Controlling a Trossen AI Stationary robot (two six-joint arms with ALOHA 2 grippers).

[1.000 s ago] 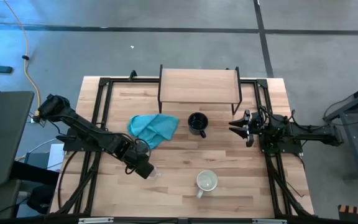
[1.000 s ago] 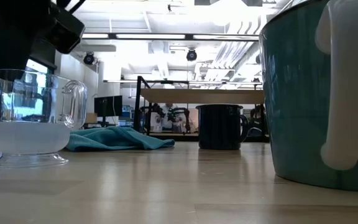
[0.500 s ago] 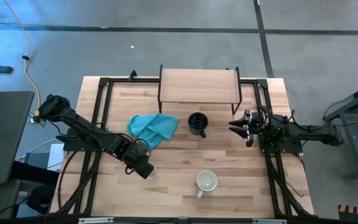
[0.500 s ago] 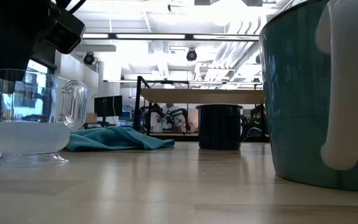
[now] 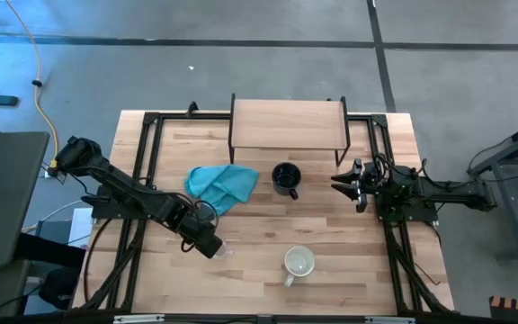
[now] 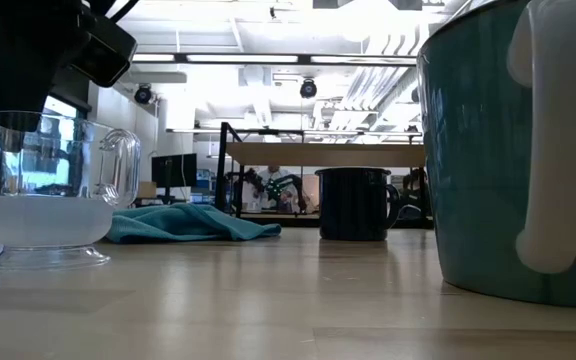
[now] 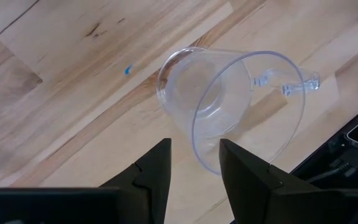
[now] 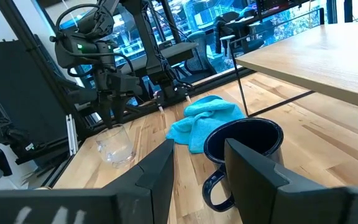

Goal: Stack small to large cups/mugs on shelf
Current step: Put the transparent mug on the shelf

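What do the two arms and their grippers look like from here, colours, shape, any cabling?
Both arms are dark, jointed, slim. The left gripper has two matte black, angular fingers. The right gripper looks alike; in the high view thin cables loop around its wrist. The right wrist view shows a green light on the left arm.

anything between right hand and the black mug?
Nothing: high view shows bare tabletop between the right hand and the black mug.

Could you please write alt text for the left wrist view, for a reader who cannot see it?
A small clear glass cup with a handle stands upright on the light wooden tabletop, seen from above at a slant. The left gripper hovers just over it, its two dark fingers open and not touching the glass.
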